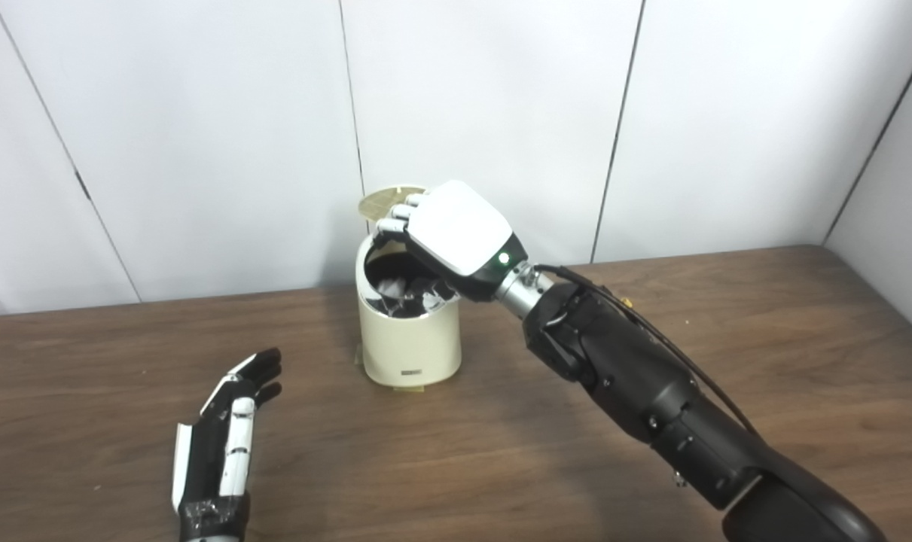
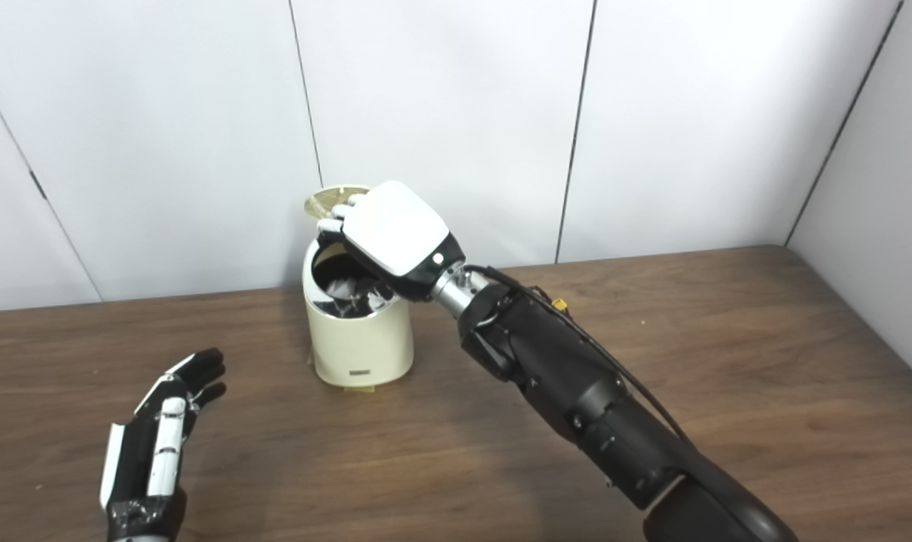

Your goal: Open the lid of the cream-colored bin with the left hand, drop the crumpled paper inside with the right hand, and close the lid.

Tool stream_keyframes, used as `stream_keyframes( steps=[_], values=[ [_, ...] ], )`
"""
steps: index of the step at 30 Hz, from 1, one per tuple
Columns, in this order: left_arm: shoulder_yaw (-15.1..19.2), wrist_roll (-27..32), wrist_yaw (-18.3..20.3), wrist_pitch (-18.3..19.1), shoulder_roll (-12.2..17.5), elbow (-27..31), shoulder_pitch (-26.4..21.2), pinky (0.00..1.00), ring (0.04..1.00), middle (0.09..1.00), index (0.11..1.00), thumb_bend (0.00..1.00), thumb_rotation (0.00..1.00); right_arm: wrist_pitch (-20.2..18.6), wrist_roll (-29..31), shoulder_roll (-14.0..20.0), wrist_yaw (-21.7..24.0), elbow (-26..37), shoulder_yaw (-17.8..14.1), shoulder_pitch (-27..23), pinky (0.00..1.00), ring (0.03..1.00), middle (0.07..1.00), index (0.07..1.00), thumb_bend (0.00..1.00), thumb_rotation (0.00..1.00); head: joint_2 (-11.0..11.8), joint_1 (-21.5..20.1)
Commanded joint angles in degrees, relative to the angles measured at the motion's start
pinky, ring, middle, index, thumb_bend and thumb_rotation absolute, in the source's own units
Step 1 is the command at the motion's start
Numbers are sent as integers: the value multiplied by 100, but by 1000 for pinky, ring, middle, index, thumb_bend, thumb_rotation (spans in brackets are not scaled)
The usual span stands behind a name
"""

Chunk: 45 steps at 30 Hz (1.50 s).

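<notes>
Left eye view: The cream-colored bin [image 1: 409, 339] stands upright on the wooden table [image 1: 727, 339], near its back edge, close to the white panelled wall [image 1: 199, 135]. Its lid [image 1: 384, 201] is raised behind the opening. Crumpled paper [image 1: 403, 292] lies inside the dark interior. The right hand [image 1: 452, 229] hangs over the mouth, back upward, fingers [image 1: 399, 214] curled against the lid; whether it grips anything cannot be told. Hand and forearm cover the bin's right rim.

Right eye view: The left hand [image 2: 158, 444] hovers above the table at the near left, well apart from the bin, fingers straight and spread, holding nothing. The right arm [image 2: 576, 391] crosses the table diagonally from the lower right, a black cable [image 2: 614, 369] running along it. The table around the bin's base is unobstructed.
</notes>
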State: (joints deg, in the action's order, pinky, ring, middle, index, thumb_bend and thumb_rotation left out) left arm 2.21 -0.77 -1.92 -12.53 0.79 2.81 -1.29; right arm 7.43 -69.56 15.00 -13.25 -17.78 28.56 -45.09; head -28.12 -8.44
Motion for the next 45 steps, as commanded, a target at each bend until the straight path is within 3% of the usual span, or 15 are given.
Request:
stream_keyframes(
  steps=[1, 11, 17, 18, 19, 20, 22, 29, 38, 42, 45],
  values=[
    [-33, -48, 1, -193, -3, -76, -100, 814, 837, 825, 799, 357, 844, -127, -9, 98, -25, 174, -57, -174, 497, 633, 661, 626, 1000, 55, 0, -5],
    [-44, -69, -12, -204, -15, -76, -100, 809, 832, 822, 797, 333, 842, -153, 23, 99, 27, 247, -93, -146, 479, 618, 660, 621, 982, 68, -4, 0],
    [-35, -52, -18, -182, -19, -76, -107, 800, 826, 817, 792, 336, 830, 41, 44, 96, -722, 209, -123, -46, 410, 514, 565, 535, 956, 13, -17, -12],
    [-35, -59, -19, -184, -16, -78, -107, 799, 826, 816, 792, 332, 828, 78, 47, 99, -877, 195, -121, -21, 395, 494, 541, 505, 699, 80, -14, -11],
    [-35, -55, -16, -192, -14, -83, -108, 800, 827, 817, 792, 329, 827, 94, 41, 104, -1005, 192, -120, 6, 386, 479, 526, 494, 611, 102, -13, -13],
    [-37, -57, -11, -190, -8, -83, -108, 800, 827, 817, 793, 329, 827, 116, 54, 104, -1154, 187, -130, 36, 376, 467, 527, 477, 569, 52, -18, -16],
    [-40, -50, 1, -180, 0, -79, -107, 806, 829, 819, 795, 333, 837, 136, 86, 99, -1378, 197, -171, 94, 360, 451, 529, 460, 533, 10, -21, -20],
    [-42, -64, -9, -203, 0, -100, -110, 808, 822, 820, 794, 337, 840, 112, 315, 48, -1780, 544, -486, 381, 353, 457, 526, 451, 517, 0, -30, -9],
    [-41, -42, 22, -231, 34, -122, -126, 790, 815, 818, 794, 330, 842, 169, 956, 20, -1605, 1778, -1146, 1106, 350, 444, 514, 455, 519, 0, -12, 11],
    [-34, -55, 1, -191, 26, -88, -119, 786, 820, 815, 790, 320, 843, 8, 1626, -32, -1091, 2272, -1559, 1615, 336, 432, 523, 466, 518, 0, -11, 23],
    [-40, -28, 22, -174, 38, -65, -108, 801, 827, 819, 794, 333, 835, 65, 2032, -25, -870, 2525, -1782, 2029, 267, 448, 525, 461, 516, 0, -12, 36]
  ],
)
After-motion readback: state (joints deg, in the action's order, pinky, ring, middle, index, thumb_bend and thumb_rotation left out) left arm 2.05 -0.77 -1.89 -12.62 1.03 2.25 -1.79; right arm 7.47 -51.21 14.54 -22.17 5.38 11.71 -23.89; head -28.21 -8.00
